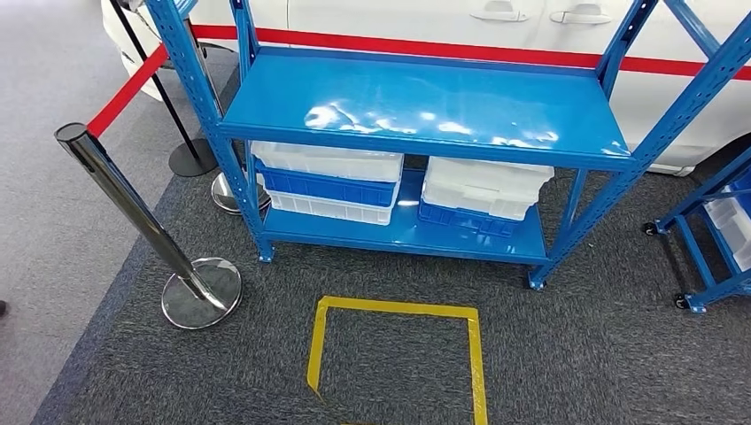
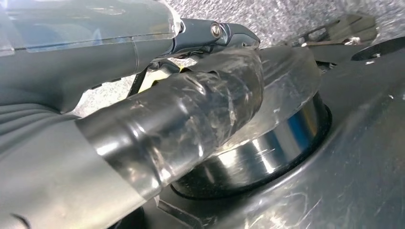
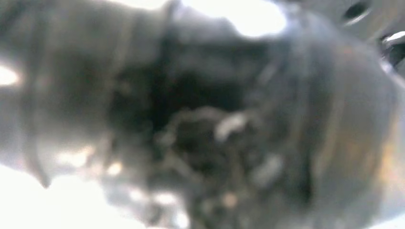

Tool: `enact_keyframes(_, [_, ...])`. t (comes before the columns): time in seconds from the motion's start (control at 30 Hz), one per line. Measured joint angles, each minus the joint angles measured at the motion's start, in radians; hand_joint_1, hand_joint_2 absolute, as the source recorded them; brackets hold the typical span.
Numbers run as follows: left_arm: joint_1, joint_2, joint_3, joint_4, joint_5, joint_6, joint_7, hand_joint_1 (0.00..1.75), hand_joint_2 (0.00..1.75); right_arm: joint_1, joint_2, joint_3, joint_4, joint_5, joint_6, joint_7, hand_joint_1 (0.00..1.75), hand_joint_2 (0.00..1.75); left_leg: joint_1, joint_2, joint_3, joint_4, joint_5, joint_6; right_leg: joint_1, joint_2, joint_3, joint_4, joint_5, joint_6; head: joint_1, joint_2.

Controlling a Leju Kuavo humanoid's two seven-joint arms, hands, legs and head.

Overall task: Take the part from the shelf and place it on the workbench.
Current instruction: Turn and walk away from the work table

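**Blue shelf ahead, bins on its lower level**

From the head view, a blue metal shelf (image 1: 425, 106) stands on dark grey carpet (image 1: 576, 354). Its upper level is a bare, glossy blue board. On the lower level sit two stacks of bins: the left stack (image 1: 328, 181) shows white, blue and white layers, and the right stack (image 1: 483, 197) has white bins over a blue one. The stacks stand apart, with a strip of blue board between them. What lies inside the bins is hidden by the board above, so I cannot tell where the part is.

On the carpet in front of the shelf, yellow tape (image 1: 398, 350) marks out a square. To the left a chrome post (image 1: 142, 226) leans on its round base, and a red belt (image 1: 124, 93) runs from it towards a black post (image 1: 173, 106) farther back. Behind the shelf is a white car (image 1: 496, 22) with a red barrier belt stretched in front of it. At the right edge a second blue rack (image 1: 713, 235) on small wheels holds a white bin.

In the left wrist view, the left hand (image 2: 157, 124) shows as a grey ribbed cover and a thumb wrapped in shiny tape, close against dark, glossy metal; whether its fingers are released or clenched I cannot tell. The right wrist view is badly blurred: the dark mass in it is perhaps the right hand (image 3: 205, 138), and the state of its fingers cannot be told either.
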Motion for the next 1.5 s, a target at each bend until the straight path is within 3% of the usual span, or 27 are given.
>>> enact_keyframes(0.07, [0.001, 0.000, 0.000, 0.000, 0.000, -0.001, 0.000, 0.00, 0.00, -0.001, -0.001, 0.000, 0.000, 0.000, 0.003, -0.001, 0.00, 0.00, -0.002, 0.001, 0.005, -0.002, -0.010, -0.008, 0.008, -0.002, 0.031, -0.074, 0.023, -0.014, 0.000, 0.000])
enact_keyframes(0.2, [0.001, 0.002, 0.000, 0.000, 0.001, 0.001, 0.001, 0.00, 0.00, -0.002, 0.000, 0.000, -0.001, -0.001, 0.010, -0.004, 0.00, 0.00, -0.006, 0.002, 0.015, 0.002, -0.026, -0.025, -0.001, -0.003, 0.057, -0.109, 0.016, -0.021, 0.000, 0.000])
enact_keyframes(0.27, [0.000, 0.003, 0.000, 0.000, 0.004, 0.005, 0.001, 0.00, 0.00, 0.000, 0.001, 0.000, -0.001, 0.001, 0.026, -0.014, 0.00, 0.00, -0.005, 0.002, -0.027, 0.088, -0.072, -0.034, -0.008, -0.007, 0.076, -0.126, 0.015, -0.027, 0.000, 0.000])
enact_keyframes(0.33, [-0.005, 0.003, 0.000, 0.000, 0.011, 0.012, 0.002, 0.00, 0.00, 0.001, 0.001, 0.001, -0.001, 0.005, 0.049, -0.026, 0.00, 0.00, -0.003, 0.002, -0.105, 0.218, -0.121, -0.042, -0.008, -0.009, 0.084, -0.129, 0.008, -0.031, 0.000, 0.000])
enact_keyframes(0.37, [-0.007, 0.002, 0.000, 0.000, 0.015, 0.016, 0.002, 0.00, 0.00, 0.001, 0.001, 0.001, -0.001, 0.006, 0.058, -0.030, 0.00, 0.00, -0.002, 0.002, -0.134, 0.260, -0.124, -0.045, -0.008, -0.008, 0.088, -0.128, 0.004, -0.031, -0.001, 0.000])
enact_keyframes(0.4, [-0.009, 0.001, 0.000, 0.000, 0.018, 0.018, 0.003, 0.00, 0.00, 0.001, 0.002, 0.001, -0.001, 0.007, 0.065, -0.032, 0.00, 0.00, 0.000, 0.002, -0.147, 0.267, -0.105, -0.048, -0.009, -0.006, 0.094, -0.126, -0.001, -0.030, -0.001, 0.000])
enact_keyframes(0.43, [-0.010, 0.001, 0.000, 0.000, 0.019, 0.020, 0.003, 0.00, 0.00, 0.001, 0.002, 0.001, -0.001, 0.007, 0.068, -0.034, 0.00, 0.00, 0.002, 0.002, -0.140, 0.235, -0.067, -0.051, -0.011, -0.004, 0.100, -0.124, -0.007, -0.027, -0.001, 0.000])
enact_keyframes(0.47, [-0.010, 0.001, 0.000, 0.000, 0.020, 0.021, 0.005, 0.00, 0.00, 0.001, 0.003, 0.002, -0.001, 0.007, 0.070, -0.034, 0.00, 0.00, 0.006, 0.002, -0.117, 0.170, -0.019, -0.053, -0.012, -0.002, 0.107, -0.121, -0.014, -0.023, -0.001, 0.000])
enact_keyframes(0.53, [-0.008, 0.000, 0.000, 0.000, 0.019, 0.023, 0.008, 0.00, 0.00, 0.003, 0.003, 0.002, -0.001, 0.007, 0.070, -0.033, 0.00, 0.00, 0.010, 0.001, -0.070, 0.054, 0.038, -0.051, -0.011, 0.001, 0.110, -0.110, -0.028, -0.011, 0.000, 0.000])
enact_keyframes(0.6, [-0.006, -0.002, 0.000, 0.000, 0.019, 0.024, 0.008, 0.00, 0.00, 0.003, 0.003, 0.002, -0.002, 0.007, 0.070, -0.033, 0.00, 0.00, 0.010, -0.003, -0.056, 0.014, 0.043, -0.042, -0.004, 0.002, 0.105, -0.101, -0.037, -0.013, 0.000, 0.000])
enact_keyframes(0.7, [-0.006, -0.005, 0.000, 0.000, 0.030, 0.026, 0.007, 0.00, 0.00, 0.004, 0.003, 0.002, -0.002, 0.008, 0.071, -0.035, 0.00, 0.00, 0.007, -0.005, -0.055, 0.009, 0.045, -0.035, -0.002, 0.002, 0.105, -0.101, -0.038, -0.033, 0.000, 0.000])
enact_keyframes(0.8, [-0.003, -0.006, 0.000, -0.002, 0.046, 0.038, -0.043, 0.00, 0.00, 0.004, 0.002, 0.007, -0.003, 0.033, 0.092, -0.086, 0.00, 0.00, 0.005, -0.004, -0.054, 0.010, 0.042, -0.030, -0.003, 0.003, 0.108, -0.106, -0.038, -0.033, 0.000, 0.000])
enact_keyframes(0.93, [-0.041, -0.004, 0.000, -0.057, -0.011, 0.058, -0.239, 0.00, 0.00, -0.011, -0.012, 0.083, -0.042, 0.201, 0.145, -0.347, 0.00, 0.00, 0.001, -0.006, -0.058, 0.011, 0.044, -0.021, -0.005, 0.002, 0.106, -0.110, -0.032, -0.022, 0.000, 0.000])
enact_keyframes(1.0, [-0.101, 0.001, 0.008, -0.145, -0.098, 0.062, -0.269, 0.00, 0.00, -0.031, -0.021, 0.136, -0.135, 0.275, 0.148, -0.452, 0.00, 0.00, -0.001, -0.007, -0.065, 0.011, 0.048, -0.015, -0.009, 0.001, 0.101, -0.110, -0.028, -0.008, 0.000, 0.000])
enact_keyframes(1.03, [-0.129, 0.001, 0.024, -0.212, -0.162, 0.061, -0.262, 0.00, 0.00, -0.040, -0.025, 0.163, -0.212, 0.294, 0.144, -0.465, 0.00, 0.00, -0.002, -0.006, -0.068, 0.011, 0.050, -0.012, -0.010, 0.001, 0.098, -0.110, -0.026, -0.001, 0.000, 0.000])
enact_keyframes(1.1, [-0.165, 0.000, 0.080, -0.357, -0.310, 0.049, -0.203, 0.00, 0.00, -0.054, -0.031, 0.207, -0.371, 0.306, 0.133, -0.431, 0.00, 0.00, -0.003, -0.004, -0.069, 0.011, 0.052, -0.009, -0.012, 0.002, 0.098, -0.111, -0.024, 0.007, 0.000, 0.000])
enact_keyframes(1.17, [-0.171, -0.002, 0.159, -0.464, -0.449, 0.029, -0.110, 0.00, 0.00, -0.070, -0.033, 0.241, -0.469, 0.303, 0.124, -0.365, 0.00, 0.00, -0.003, 0.001, -0.066, 0.011, 0.051, -0.010, -0.011, 0.006, 0.101, -0.111, -0.024, 0.008, 0.000, 0.000])
enact_keyframes(1.23, [-0.156, -0.001, 0.229, -0.475, -0.539, 0.031, -0.029, 0.00, 0.00, -0.085, -0.033, 0.271, -0.447, 0.262, 0.127, -0.285, 0.00, 0.00, -0.002, 0.003, -0.058, 0.010, 0.049, -0.011, -0.010, 0.008, 0.106, -0.112, -0.026, 0.011, 0.000, 0.000])
enact_keyframes(1.3, [-0.113, 0.009, 0.292, -0.390, -0.561, 0.082, 0.039, 0.00, 0.00, -0.073, -0.030, 0.281, -0.335, 0.148, 0.113, -0.146, 0.00, 0.00, -0.002, 0.002, -0.048, 0.009, 0.044, -0.013, -0.010, 0.008, 0.113, -0.113, -0.032, 0.016, 0.000, 0.000])
enact_keyframes(1.37, [-0.047, 0.030, 0.359, -0.270, -0.538, 0.172, 0.166, 0.00, 0.00, -0.035, -0.027, 0.252, -0.224, -0.009, -0.002, 0.047, 0.00, 0.00, -0.002, 0.003, -0.042, 0.008, 0.039, -0.015, -0.010, 0.009, 0.118, -0.112, -0.037, 0.017, 0.000, 0.000])
enact_keyframes(1.43, [0.024, 0.050, 0.417, -0.163, -0.494, 0.249, 0.340, 0.00, 0.00, 0.000, -0.025, 0.194, -0.131, -0.144, -0.178, 0.214, 0.00, 0.00, -0.001, 0.005, -0.040, 0.006, 0.034, -0.017, -0.009, 0.012, 0.118, -0.111, -0.042, 0.014, 0.000, 0.000])
enact_keyframes(1.5, [0.092, 0.059, 0.469, -0.086, -0.433, 0.286, 0.435, 0.00, 0.00, 0.041, -0.037, 0.130, -0.050, -0.249, -0.314, 0.257, 0.00, 0.00, -0.001, 0.003, -0.038, 0.005, 0.029, -0.019, -0.009, 0.010, 0.119, -0.111, -0.049, 0.013, -0.001, 0.000])
